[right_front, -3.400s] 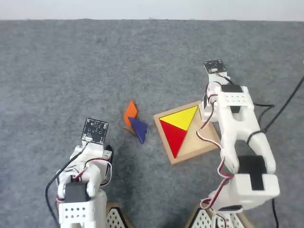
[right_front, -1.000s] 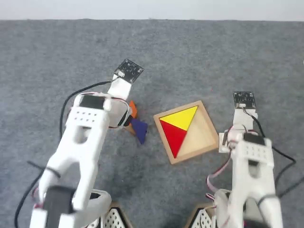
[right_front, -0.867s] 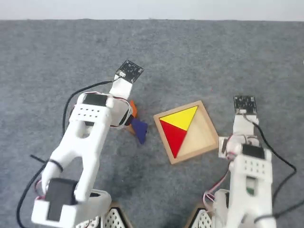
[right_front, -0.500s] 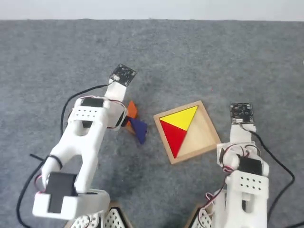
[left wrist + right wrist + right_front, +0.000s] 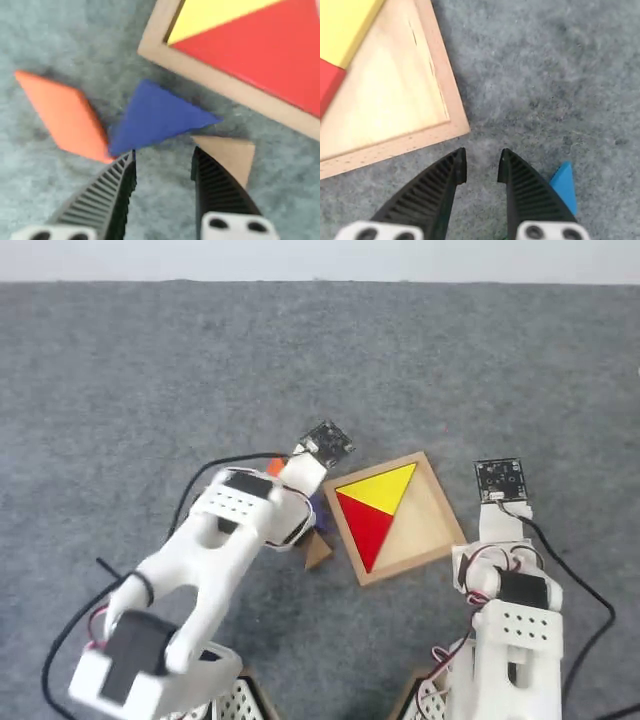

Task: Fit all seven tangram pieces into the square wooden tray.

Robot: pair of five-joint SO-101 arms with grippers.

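The square wooden tray (image 5: 438, 530) holds a yellow triangle (image 5: 385, 487) and a red triangle (image 5: 364, 525); its other half is bare wood. My left arm (image 5: 240, 520) stretches to the tray's left corner. The left gripper (image 5: 162, 152) is open and empty above the carpet. A dark blue triangle (image 5: 155, 117) lies just ahead of its tips, an orange parallelogram (image 5: 65, 115) to one side and a tan triangle (image 5: 227, 155) by the other finger. My right gripper (image 5: 481, 154) is open over carpet just off the tray's corner (image 5: 451, 107), with a light blue piece (image 5: 565, 185) beside one finger.
Grey carpet (image 5: 150, 370) covers the whole table, with free room at the back and left. The tan triangle (image 5: 318, 550) lies close to the tray's left edge. The right arm (image 5: 505, 590) stands at the front right, just off the tray.
My left arm has swung right, from over the orange piece to the tray's left corner. The blue and tan triangles now lie nearer the tray. The right arm has drawn back slightly.
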